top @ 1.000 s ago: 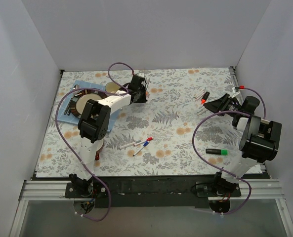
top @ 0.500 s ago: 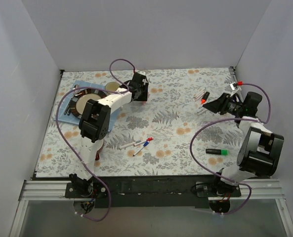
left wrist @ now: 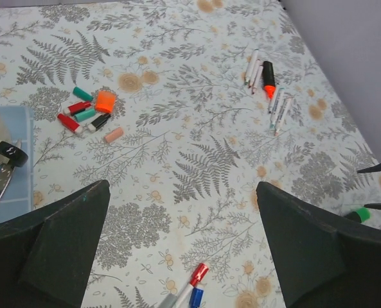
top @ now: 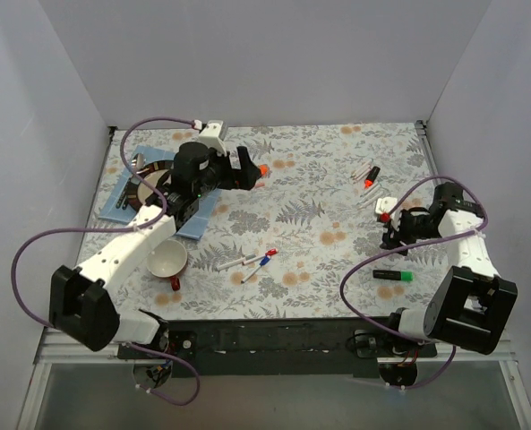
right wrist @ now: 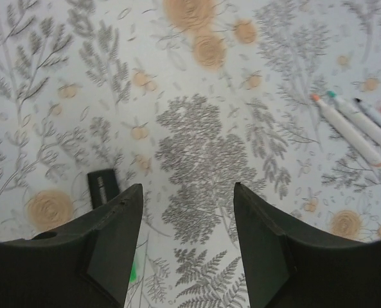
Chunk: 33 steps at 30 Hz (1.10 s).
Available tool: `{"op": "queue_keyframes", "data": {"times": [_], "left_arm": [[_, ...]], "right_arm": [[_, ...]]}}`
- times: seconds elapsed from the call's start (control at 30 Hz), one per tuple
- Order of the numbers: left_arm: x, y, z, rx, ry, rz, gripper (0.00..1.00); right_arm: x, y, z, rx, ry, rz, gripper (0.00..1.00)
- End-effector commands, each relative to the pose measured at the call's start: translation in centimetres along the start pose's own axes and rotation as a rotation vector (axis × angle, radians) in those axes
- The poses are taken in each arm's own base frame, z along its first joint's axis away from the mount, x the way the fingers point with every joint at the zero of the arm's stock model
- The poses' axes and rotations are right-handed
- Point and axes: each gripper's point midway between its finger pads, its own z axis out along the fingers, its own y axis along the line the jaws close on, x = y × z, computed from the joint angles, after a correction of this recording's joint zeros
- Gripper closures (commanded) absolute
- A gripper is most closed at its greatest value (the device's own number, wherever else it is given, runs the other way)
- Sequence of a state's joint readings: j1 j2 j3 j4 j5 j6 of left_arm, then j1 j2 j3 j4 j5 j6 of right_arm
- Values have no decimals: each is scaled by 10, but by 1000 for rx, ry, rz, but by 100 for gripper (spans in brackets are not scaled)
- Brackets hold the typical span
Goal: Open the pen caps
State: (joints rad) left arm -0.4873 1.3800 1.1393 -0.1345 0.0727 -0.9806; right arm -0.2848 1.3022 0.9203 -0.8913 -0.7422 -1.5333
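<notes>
Several loose pen caps [left wrist: 87,112], teal, red, orange, black and pink, lie in a pile at the far left; the orange one [top: 262,170] sits just past my left gripper [top: 247,170]. That left gripper [left wrist: 184,186] is wide open over bare cloth. Two thin white pens with a red cap [left wrist: 200,273] and a blue cap [left wrist: 195,296] lie mid-table [top: 254,262]. My right gripper [top: 390,237] [right wrist: 189,186] hangs open over the cloth, nothing between its fingers. A black marker with a green cap [top: 393,275] lies just near of it, its black end [right wrist: 103,188] beside the left finger.
An orange-capped marker [left wrist: 268,77] and uncapped white pens [left wrist: 277,109] [right wrist: 351,125] lie at the back right. A white mug [top: 167,260] stands under the left arm. A blue mat [top: 122,204] holds a dark round dish. White walls enclose the table.
My left gripper has gone from shut to wide open and its arm has swung round. My right gripper has dropped toward the near side, close to the green-capped marker, and opened a little.
</notes>
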Motion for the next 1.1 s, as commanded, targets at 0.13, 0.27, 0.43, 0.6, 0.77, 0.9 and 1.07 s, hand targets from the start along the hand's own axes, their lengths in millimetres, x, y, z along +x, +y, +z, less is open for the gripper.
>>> {"op": "queue_keyframes", "data": {"times": [0.13,0.27,0.43,0.6,0.77,0.9,1.07], "left_arm": [[34,8,-49,47,-24,88,2],[31,3,-63,74,-56,91,2],[33,-3,-70,101,-56,87,2],[29,-5,-74,110,-69,89,2],[28,-4,-75,105,-74,90,2],[29,-3,-74,100,-72,90,2],[30,-7,-74,120,-69,88,2]], "right_arm": [[29,73,-2,-330,207,-224,36],[47,79,19,-329,339,-226,37],[54,83,20,-361,400,-185,37],[68,91,24,-381,485,-206,38],[87,99,30,-409,560,-170,43],[94,99,35,-400,600,-148,51],[88,89,50,-321,584,-149,87]]}}
